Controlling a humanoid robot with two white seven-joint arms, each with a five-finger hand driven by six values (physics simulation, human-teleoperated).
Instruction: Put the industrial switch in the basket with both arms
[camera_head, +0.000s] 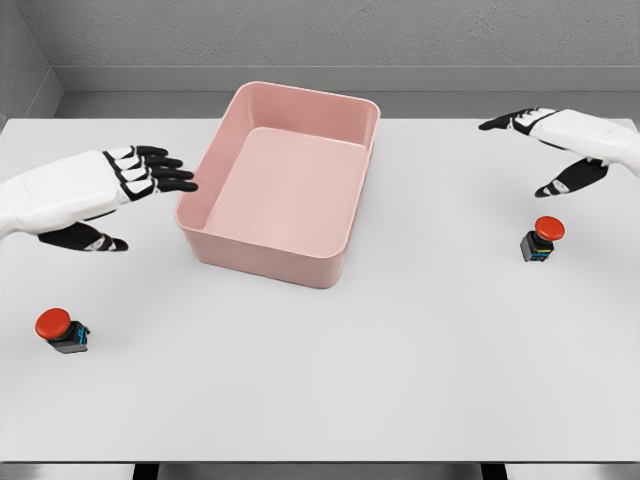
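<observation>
A pink basket (283, 185) sits on the white bench (400, 360), toward the back and just left of centre; it holds nothing. One red-capped switch (62, 330) lies near the front left, a second switch (541, 239) stands at the right, both on the bench and well apart from the basket. The left robot hand (140, 175) hovers just beside the basket's left wall, fingers spread and holding nothing; the right robot hand (545, 145) hangs above and behind the right switch, fingers likewise spread and holding nothing.
</observation>
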